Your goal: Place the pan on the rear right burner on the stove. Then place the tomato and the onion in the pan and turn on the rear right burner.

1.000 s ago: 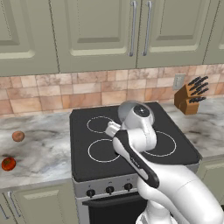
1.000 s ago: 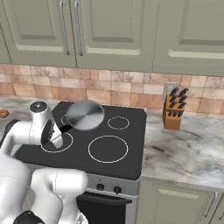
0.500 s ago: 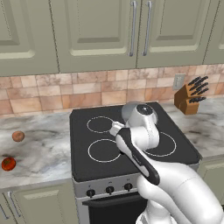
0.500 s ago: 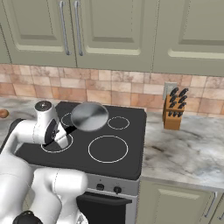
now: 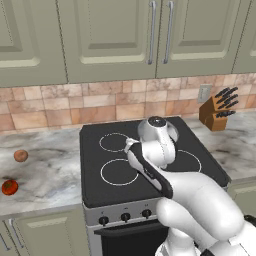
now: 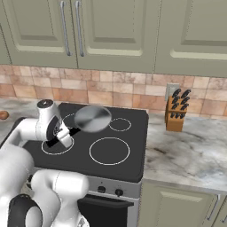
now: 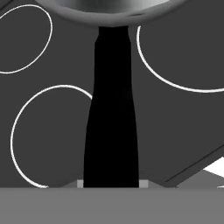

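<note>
Over the stove [image 6: 133,146], the white arm bends forward from the base and folds back at its elbow, so that the wrist sits low above the front left ring in the right base view, at about 9 o'clock of the cooktop. From there the gripper [image 6: 66,134] points downward, its jaws clamped together on the black handle of the pan [image 6: 92,119]. That grey metal pan hangs in the air, tilted so its shiny bottom faces the camera, above the middle of the glass between the left rings and the right ones. It is not resting on any ring.

Seen from the hand view, the pan's handle [image 7: 111,109] runs straight from 6 o'clock up to 12 o'clock, where it meets the curved grey bowl at the top edge; white ring outlines on the black glass lie to either side below it.

Across in the left base view, the arm's rounded joint and forearm cover the centre of the stove [image 5: 95,185], hiding part of the pan. The rear right burner [image 6: 120,124], the smallest white circle, lies bare at about 3 o'clock of the pan in the right base view.

On the marbled counter [image 5: 50,172] well to the left of the stove sit the onion [image 5: 20,156], at 9 o'clock of the cooktop, and the tomato [image 5: 9,187], nearer the front edge at 8 o'clock. They are apart from each other. A wooden knife block [image 5: 216,114] stands on the counter right of the stove, against the tiled wall.
</note>
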Tool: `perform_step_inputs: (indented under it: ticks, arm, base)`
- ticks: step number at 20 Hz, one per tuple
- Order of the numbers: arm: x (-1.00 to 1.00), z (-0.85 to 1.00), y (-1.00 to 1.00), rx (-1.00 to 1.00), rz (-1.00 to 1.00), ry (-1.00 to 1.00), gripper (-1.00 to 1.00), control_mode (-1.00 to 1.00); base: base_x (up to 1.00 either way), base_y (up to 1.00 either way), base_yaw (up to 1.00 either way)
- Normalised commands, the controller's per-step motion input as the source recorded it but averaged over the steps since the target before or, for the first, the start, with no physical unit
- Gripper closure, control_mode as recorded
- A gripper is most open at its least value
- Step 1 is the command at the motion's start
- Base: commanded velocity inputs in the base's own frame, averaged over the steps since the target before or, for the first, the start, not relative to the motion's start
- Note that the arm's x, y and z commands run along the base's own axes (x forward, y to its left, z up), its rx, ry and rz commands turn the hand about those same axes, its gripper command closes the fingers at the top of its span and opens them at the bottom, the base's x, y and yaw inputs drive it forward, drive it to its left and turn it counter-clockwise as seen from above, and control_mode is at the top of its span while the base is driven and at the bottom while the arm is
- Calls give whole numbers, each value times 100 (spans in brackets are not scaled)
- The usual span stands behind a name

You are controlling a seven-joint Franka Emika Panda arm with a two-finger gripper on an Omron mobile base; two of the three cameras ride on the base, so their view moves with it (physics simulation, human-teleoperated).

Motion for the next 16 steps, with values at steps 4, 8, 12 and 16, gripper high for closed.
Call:
perform_step_inputs:
  ticks: [4,8,12,16]
  arm:
    - [24,0,-4,-6,0,7,100,-100]
    - [8,4,-17,0,0,2,100,-100]
    - [0,2,-26,0,0,0,100,-100]
    - [0,0,-25,0,0,0,100,-100]
  base:
    - [0,0,0]
    - [0,0,0]
    - [0,0,0]
    - [0,0,0]
